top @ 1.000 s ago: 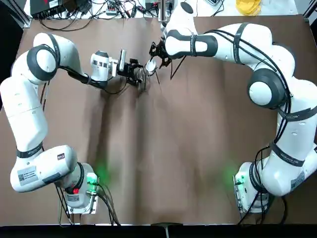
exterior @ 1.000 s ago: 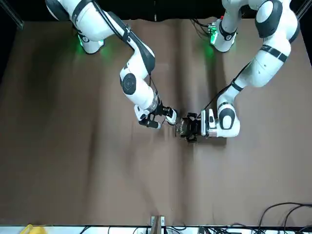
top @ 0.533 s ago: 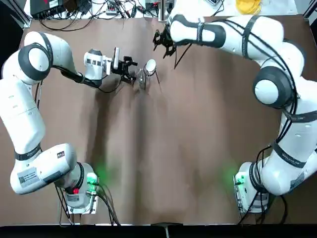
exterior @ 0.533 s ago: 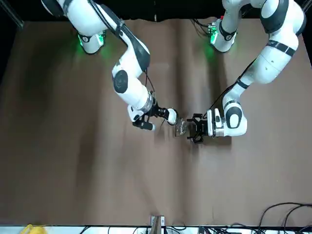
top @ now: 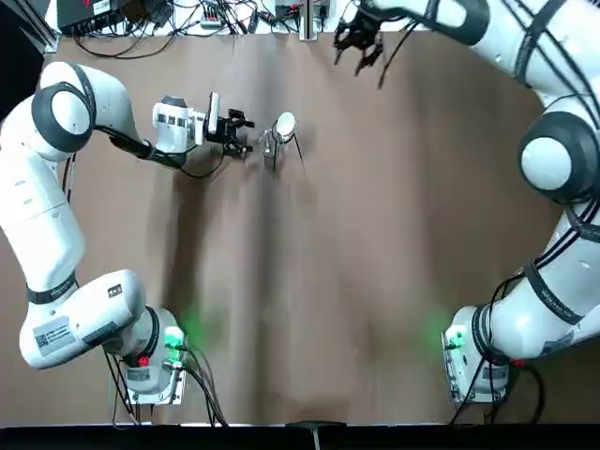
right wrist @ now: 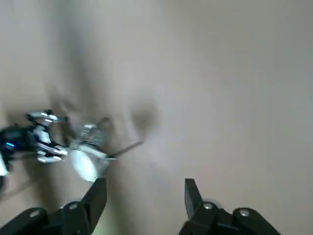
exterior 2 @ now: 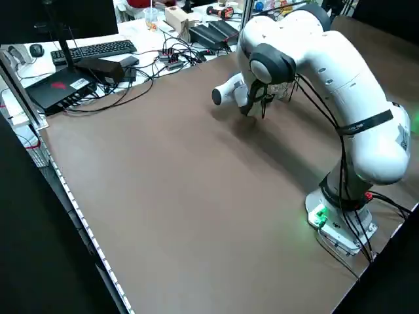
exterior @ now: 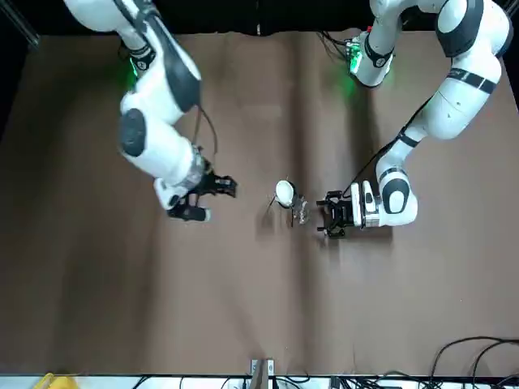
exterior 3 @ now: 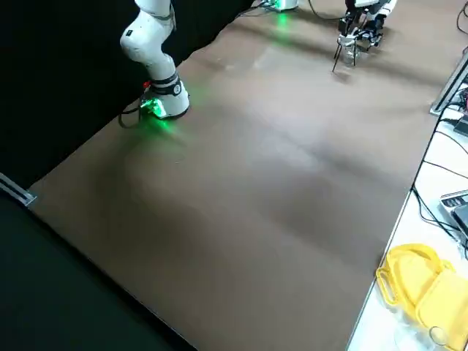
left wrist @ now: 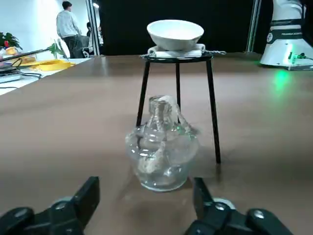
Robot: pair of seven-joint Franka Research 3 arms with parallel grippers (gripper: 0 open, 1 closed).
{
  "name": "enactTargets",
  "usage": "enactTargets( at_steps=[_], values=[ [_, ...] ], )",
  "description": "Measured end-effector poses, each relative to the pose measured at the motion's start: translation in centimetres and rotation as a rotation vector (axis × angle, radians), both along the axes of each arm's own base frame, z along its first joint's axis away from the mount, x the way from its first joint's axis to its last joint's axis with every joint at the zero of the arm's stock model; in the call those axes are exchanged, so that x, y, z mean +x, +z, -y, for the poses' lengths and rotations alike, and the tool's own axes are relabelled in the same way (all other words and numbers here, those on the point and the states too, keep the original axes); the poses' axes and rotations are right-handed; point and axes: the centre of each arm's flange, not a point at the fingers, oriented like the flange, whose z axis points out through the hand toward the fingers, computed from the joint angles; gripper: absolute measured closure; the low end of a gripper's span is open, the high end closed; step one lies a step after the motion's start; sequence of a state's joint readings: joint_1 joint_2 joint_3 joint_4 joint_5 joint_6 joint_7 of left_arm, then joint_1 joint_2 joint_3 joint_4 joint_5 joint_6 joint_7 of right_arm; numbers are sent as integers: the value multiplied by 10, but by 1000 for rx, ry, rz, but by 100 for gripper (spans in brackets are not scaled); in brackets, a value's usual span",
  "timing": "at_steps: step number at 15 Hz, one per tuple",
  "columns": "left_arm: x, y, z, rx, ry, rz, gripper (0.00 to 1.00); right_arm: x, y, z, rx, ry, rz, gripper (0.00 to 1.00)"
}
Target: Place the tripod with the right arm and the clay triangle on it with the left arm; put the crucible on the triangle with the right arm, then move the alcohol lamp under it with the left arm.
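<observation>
At the left, the left tool (left wrist: 146,186) is held low over the surface (left wrist: 63,127), its fingers well apart with nothing between them, facing the lamp (left wrist: 162,169). The lamp is set upright just beside the tripod (left wrist: 213,117), on the left arm's side; its long axis is vertical, with the neck pointing up. It is probably light, smooth and slippery, rigid but fragile, so it is best gripped gently around the round body and slid level between the legs. The tripod is stood on its splayed legs, ring level; its thin wire could easily be nudged. On it the triangle (left wrist: 171,54) is laid flat, and the crucible (left wrist: 175,38) is seated mouth up, likely brittle and easily tipped. Farther right, clear of the stack, the right tool (right wrist: 145,188) is held wide open and empty.
</observation>
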State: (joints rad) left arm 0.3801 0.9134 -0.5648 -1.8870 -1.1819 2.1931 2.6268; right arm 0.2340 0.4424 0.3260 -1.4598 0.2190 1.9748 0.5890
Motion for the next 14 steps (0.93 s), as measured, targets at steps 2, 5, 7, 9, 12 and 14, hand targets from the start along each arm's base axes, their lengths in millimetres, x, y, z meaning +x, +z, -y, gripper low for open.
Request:
enactTargets(
  at_steps=[2,5,7,9,12,14],
  values=[
    [-3,0,10,0,-19,4,16,7,13,45,-58,111,4,27],
    [-6,-1,22,-2,-41,5,26,14,41,113,-93,224,18,27],
    [-9,-3,32,-5,-57,3,32,14,58,163,-98,289,3,27],
    [-9,-3,36,-6,-60,2,39,12,65,176,-104,296,-2,27],
    [-12,-4,43,-11,-70,-1,44,7,80,189,-164,295,17,26],
    [-15,-4,52,-22,-66,-12,45,1,98,202,-186,280,25,26]
  ],
)
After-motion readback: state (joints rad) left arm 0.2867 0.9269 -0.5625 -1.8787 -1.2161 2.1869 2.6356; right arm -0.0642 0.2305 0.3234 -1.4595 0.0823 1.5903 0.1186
